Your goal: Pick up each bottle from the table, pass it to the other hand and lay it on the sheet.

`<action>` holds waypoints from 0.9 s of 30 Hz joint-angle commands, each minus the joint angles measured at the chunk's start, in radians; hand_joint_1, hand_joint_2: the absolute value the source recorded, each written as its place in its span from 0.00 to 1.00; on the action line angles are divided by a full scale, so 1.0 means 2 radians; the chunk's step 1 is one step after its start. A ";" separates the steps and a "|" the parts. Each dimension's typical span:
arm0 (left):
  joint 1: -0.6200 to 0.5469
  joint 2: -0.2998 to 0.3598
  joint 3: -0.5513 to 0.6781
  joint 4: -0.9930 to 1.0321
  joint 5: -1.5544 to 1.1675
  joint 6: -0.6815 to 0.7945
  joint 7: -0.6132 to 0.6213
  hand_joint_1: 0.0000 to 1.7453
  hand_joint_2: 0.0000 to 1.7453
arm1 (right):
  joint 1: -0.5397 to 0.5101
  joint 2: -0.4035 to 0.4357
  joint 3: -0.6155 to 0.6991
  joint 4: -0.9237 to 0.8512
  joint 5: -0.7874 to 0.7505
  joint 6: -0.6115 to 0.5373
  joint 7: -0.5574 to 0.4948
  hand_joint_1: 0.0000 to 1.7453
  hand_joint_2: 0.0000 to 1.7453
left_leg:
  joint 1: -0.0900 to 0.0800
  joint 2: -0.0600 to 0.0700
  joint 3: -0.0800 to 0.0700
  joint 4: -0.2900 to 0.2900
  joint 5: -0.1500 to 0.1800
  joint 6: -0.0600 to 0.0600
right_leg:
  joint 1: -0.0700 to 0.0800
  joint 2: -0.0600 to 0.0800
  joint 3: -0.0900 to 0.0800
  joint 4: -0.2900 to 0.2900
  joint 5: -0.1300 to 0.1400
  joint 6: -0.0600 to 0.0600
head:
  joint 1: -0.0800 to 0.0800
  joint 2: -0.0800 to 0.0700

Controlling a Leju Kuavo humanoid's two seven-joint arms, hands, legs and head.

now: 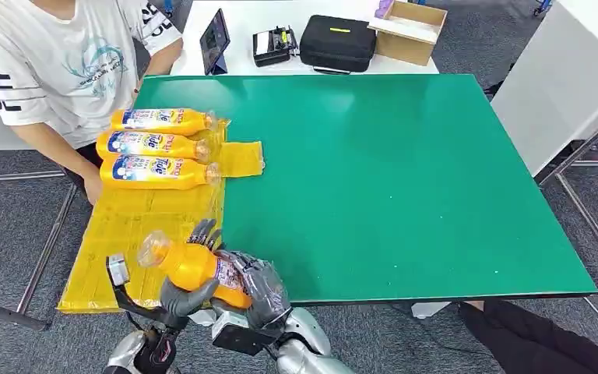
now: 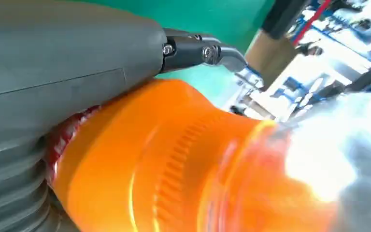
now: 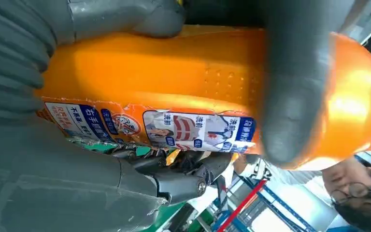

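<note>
At the tabletop's [image 1: 405, 179] near edge, the right hand grips one orange bottle [image 1: 195, 269].
Left hand [image 1: 183, 296] is open beside it and right hand [image 1: 258, 288] wraps it above the yellow sheet's [image 1: 124, 234] corner; three bottles [image 1: 156, 146] lie there.

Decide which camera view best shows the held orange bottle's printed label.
The right wrist view: the label on the orange bottle is close and sharp. The head view shows it small and partly covered by the right robot hand. The left wrist view shows blurred orange plastic.
</note>
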 commanded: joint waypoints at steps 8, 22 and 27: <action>-0.004 -0.030 -0.014 -0.031 -0.036 0.020 0.001 1.00 1.00 | -0.023 0.018 0.032 0.043 0.030 0.003 0.029 0.97 1.00 | 0.001 -0.001 0.002 0.001 -0.002 0.000 | 0.001 -0.002 0.003 0.000 -0.002 -0.002 | 0.000 0.000; -0.003 -0.022 -0.033 -0.043 -0.073 0.022 -0.011 1.00 1.00 | -0.044 0.018 0.013 0.017 0.033 -0.024 0.047 0.14 1.00 | 0.000 0.000 -0.001 0.000 0.000 0.000 | 0.000 -0.001 0.000 0.000 0.000 -0.001 | 0.000 0.000; -0.002 -0.022 -0.028 -0.047 -0.076 0.032 -0.012 1.00 1.00 | -0.037 0.018 0.004 0.007 0.030 -0.037 0.047 0.00 1.00 | 0.000 0.000 0.000 0.000 -0.001 0.000 | 0.000 0.000 0.001 0.000 -0.001 -0.001 | 0.000 0.000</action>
